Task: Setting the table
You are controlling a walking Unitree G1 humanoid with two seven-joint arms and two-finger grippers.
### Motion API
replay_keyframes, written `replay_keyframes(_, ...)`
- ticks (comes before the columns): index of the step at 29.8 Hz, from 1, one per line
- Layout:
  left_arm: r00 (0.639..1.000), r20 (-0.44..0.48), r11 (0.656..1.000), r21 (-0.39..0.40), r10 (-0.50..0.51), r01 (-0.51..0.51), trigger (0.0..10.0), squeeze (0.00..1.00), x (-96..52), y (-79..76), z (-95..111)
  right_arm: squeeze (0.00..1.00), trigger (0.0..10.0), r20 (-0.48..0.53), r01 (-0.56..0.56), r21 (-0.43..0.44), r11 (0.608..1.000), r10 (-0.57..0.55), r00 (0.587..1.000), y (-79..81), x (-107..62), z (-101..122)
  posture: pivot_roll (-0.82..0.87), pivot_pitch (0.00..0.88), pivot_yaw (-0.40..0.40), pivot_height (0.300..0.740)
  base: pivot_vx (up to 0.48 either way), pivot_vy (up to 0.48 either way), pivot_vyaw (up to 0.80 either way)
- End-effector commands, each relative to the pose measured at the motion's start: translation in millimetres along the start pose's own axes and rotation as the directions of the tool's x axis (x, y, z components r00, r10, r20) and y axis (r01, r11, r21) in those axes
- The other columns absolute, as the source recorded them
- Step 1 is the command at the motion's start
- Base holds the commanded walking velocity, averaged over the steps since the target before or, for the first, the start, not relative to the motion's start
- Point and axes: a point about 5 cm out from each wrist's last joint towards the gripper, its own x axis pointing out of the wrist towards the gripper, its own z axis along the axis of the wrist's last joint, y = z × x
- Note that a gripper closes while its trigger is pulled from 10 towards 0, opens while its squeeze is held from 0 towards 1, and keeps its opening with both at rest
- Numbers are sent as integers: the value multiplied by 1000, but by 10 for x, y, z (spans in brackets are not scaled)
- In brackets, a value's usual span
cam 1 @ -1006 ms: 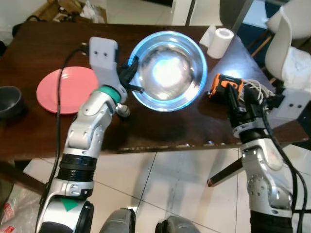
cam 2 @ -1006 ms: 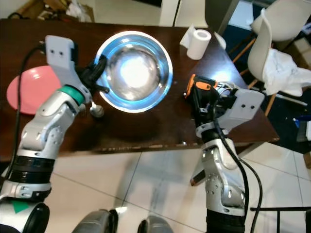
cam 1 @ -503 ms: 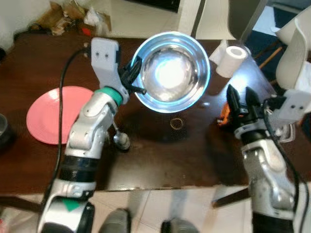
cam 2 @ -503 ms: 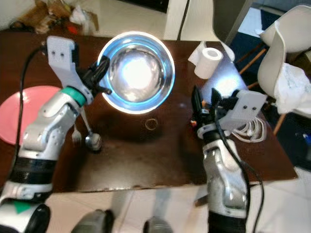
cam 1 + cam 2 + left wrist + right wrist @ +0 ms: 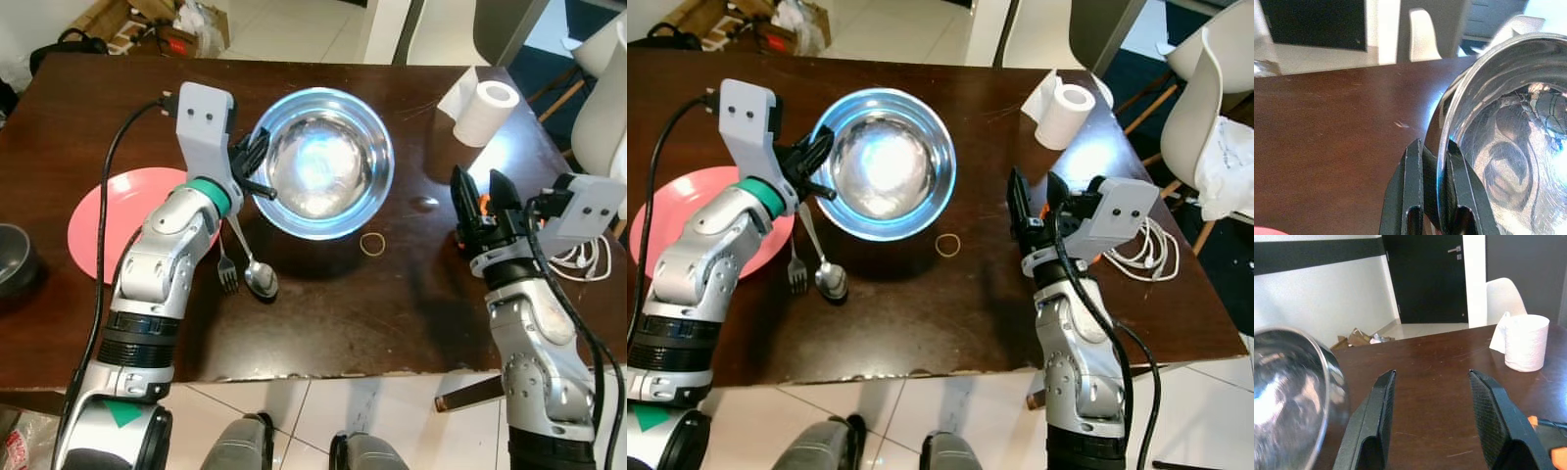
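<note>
A shiny steel bowl [image 5: 321, 164] sits over the middle of the dark wooden table [image 5: 323, 313]. My left gripper [image 5: 257, 166] is shut on its left rim; in the left wrist view the black fingers [image 5: 1413, 196] pinch the rim [image 5: 1449, 127] from both sides. A pink plate [image 5: 108, 225] lies to the left, partly under my left arm. A fork [image 5: 225, 272] and a spoon [image 5: 259, 278] lie between plate and bowl. My right gripper [image 5: 485, 201] hovers open at the table's right side, with nothing between its fingers [image 5: 1376, 426].
A rubber band [image 5: 372, 244] lies just in front of the bowl. A paper roll [image 5: 487, 111] stands at the back right, a dark grey bowl [image 5: 15, 259] at the left edge. An orange device [image 5: 1547, 423] and a white cable [image 5: 1141, 250] lie by my right gripper. White chair [image 5: 1215, 108] at right.
The view has shifted, so the fork, spoon and rubber band now show. The bowl looks smaller, lower toward the table, still in my left gripper. The right gripper stands clear of the orange device.
</note>
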Motion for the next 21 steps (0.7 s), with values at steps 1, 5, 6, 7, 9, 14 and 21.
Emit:
replay_keyframes(1, 998, -51, 999, -26, -26, 25, 10000, 0, 78, -46, -6, 0, 10000, -3, 10, -5, 1000, -10, 1000, 1, -31, 5, 72, 50, 32, 740, 0, 0, 0)
replay_keyframes(5, 998, -60, 999, -34, -12, 10, 10000, 0, 122, -24, -2, 0, 10000, -2, 10, -3, 1000, -10, 1000, 13, -38, 3, 75, 57, 37, 740, 0, 0, 0)
replay_keyframes(6, 998, -60, 999, -34, -12, 10, 10000, 0, 122, -24, -2, 0, 10000, -2, 10, -3, 1000, -10, 1000, 13, -38, 3, 75, 57, 37, 740, 0, 0, 0)
replay_keyframes(7, 997, -79, 998, -68, -19, 14, 10000, 0, 176, -18, 14, 0, 10000, -2, 9, -2, 1000, -9, 1000, 27, -46, 1, 71, 66, 42, 740, 0, 0, 0)
replay_keyframes(9, 997, -79, 998, -68, -19, 14, 10000, 0, 176, -18, 14, 0, 10000, -2, 9, -2, 1000, -9, 1000, 27, -46, 1, 71, 66, 42, 740, 0, 0, 0)
replay_keyframes(14, 978, -207, 986, -166, -24, -11, 10000, 0, 471, 20, 30, 0, 10000, 5, -3, -14, 1000, 3, 1000, 108, -57, 20, 58, 101, 82, 740, 0, 0, 0)
replay_keyframes(21, 960, -277, 968, -229, 36, -102, 10000, 0, 539, 188, -45, 0, 10000, 16, 6, -20, 1000, -6, 1000, 114, -83, 55, 44, 125, 98, 740, 0, 0, 0)
